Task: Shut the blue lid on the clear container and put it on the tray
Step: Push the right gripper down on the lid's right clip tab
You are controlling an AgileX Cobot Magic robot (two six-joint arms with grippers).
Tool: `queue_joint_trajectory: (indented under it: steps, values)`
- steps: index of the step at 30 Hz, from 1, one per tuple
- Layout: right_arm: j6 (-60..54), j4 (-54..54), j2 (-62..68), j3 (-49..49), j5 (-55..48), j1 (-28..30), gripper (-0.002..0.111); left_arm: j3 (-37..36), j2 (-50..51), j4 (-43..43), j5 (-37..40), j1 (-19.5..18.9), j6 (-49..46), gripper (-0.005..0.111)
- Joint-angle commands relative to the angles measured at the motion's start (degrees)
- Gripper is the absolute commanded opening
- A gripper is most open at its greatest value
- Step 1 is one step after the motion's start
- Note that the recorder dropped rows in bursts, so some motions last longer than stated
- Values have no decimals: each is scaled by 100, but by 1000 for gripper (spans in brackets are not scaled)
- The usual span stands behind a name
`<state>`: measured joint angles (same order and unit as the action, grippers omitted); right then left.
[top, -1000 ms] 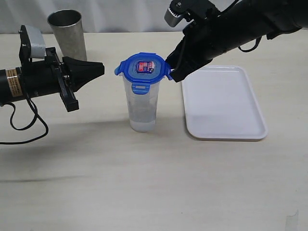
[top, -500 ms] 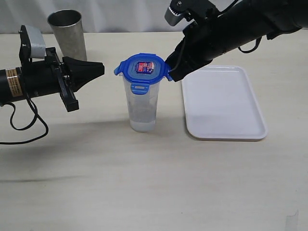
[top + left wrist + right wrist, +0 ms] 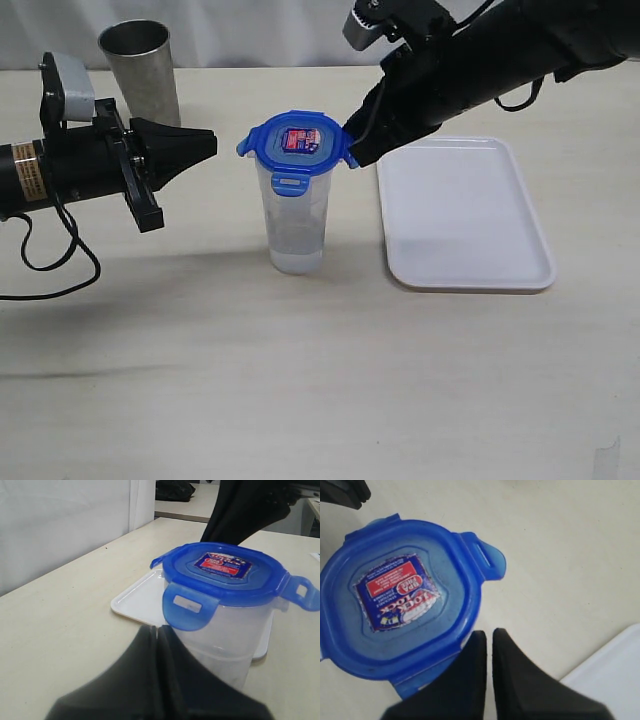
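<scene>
The blue lid lies sticker-up on the rim of the clear container, which stands upright mid-table. Its flaps stick outward. My right gripper is shut, and its tips touch the lid's right edge; in the right wrist view the gripper shows one finger over the lid's rim, with nothing between the fingers. My left gripper is shut and hovers left of the lid, apart from it. In the left wrist view its tips sit just before the container. The white tray lies right of the container.
A grey steel cup stands at the back left, behind the left arm. The right arm reaches in over the tray's far corner. The tray's corner shows behind the container in the left wrist view.
The lid has not shifted on the rim, and the right gripper's tip has not risen. The left arm has not moved.
</scene>
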<state>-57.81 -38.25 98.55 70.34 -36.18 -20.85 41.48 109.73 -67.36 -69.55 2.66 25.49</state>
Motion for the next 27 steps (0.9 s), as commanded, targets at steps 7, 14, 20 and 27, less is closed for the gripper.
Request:
queue_joint_trajectory:
  steps: [7,14,20,27]
  values:
    - [475,588,-464,31,184,20,4,-10,9,52,-42,8,40,0]
    - [558,617,-467,-267,175,3,4,-10,9,40,-42,8,61,0]
    - [558,617,-459,-473,952,3,4,-10,9,40,-42,8,93,0]
    - [488,547,-263,-473,827,3,4,-10,9,40,-42,8,93,0]
